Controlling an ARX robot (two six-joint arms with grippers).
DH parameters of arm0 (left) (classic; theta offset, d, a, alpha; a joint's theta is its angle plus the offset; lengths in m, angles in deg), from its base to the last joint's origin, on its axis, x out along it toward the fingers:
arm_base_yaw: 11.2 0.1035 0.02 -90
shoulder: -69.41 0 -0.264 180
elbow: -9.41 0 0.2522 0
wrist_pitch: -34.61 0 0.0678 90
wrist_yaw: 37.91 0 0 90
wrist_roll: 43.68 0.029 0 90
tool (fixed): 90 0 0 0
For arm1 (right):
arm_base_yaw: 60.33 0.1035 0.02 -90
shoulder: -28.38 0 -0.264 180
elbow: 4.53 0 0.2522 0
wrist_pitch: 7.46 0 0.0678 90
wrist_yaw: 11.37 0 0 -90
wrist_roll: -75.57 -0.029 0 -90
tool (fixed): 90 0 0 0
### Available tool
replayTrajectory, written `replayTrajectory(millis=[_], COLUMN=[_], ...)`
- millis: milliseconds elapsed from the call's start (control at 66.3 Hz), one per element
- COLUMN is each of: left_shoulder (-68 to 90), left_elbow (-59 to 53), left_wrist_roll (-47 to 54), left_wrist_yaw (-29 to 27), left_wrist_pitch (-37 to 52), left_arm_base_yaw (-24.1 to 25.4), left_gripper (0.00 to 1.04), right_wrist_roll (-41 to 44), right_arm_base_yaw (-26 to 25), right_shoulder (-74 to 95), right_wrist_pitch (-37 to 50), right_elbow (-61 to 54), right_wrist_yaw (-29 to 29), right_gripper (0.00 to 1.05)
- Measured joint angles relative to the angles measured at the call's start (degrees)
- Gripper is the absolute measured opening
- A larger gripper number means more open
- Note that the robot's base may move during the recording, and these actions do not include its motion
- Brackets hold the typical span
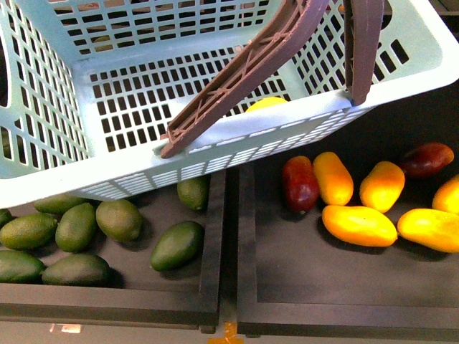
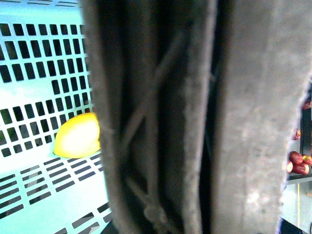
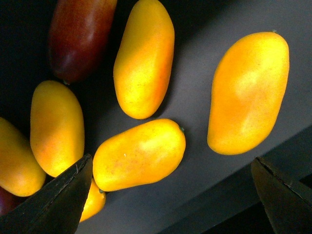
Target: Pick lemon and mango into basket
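The teal basket (image 1: 43, 107) hangs tilted above the trays, and its two brown handles (image 1: 244, 72) are swung up. My left gripper is shut on the basket by a handle (image 2: 195, 117), which fills the left wrist view and hides the fingers. The lemon (image 2: 78, 135) lies on the basket floor and peeks out behind the rim (image 1: 267, 104). My right gripper (image 3: 173, 195) hangs open over several yellow mangoes. The nearest mango (image 3: 139, 154) lies just ahead of the dark fingertips (image 3: 73, 190). Neither arm shows in the front view.
Dark green fruits (image 1: 118, 218) fill the left tray (image 1: 212, 236). The right tray (image 1: 247, 287) holds yellow mangoes (image 1: 358, 225) and two red-skinned ones (image 1: 299, 183). A red mango (image 3: 78, 34) lies beyond the yellow ones. Red fruits (image 2: 296, 163) show far off past the handle.
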Motion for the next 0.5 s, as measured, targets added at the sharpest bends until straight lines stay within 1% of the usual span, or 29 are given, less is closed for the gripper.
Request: replayTrajectory(millis=[181, 498], left_shoulder=[0.0, 0.0], left_elbow=[0.0, 0.0], left_wrist_roll=[0.0, 0.0], left_wrist_yaw=[0.1, 0.0], left_wrist_pitch=[0.0, 0.0], left_arm_base_yaw=[0.0, 0.0], left_gripper=[0.15, 0.15], right_wrist_roll=[-0.9, -4.3], right_arm_base_yaw=[1.0, 2.7], right_shoulder=[5.9, 14.3], right_wrist_pitch=[-0.1, -3.0], right_elbow=[4.5, 15.0], right_wrist_yaw=[0.7, 1.5], right_gripper=[0.96, 0.96])
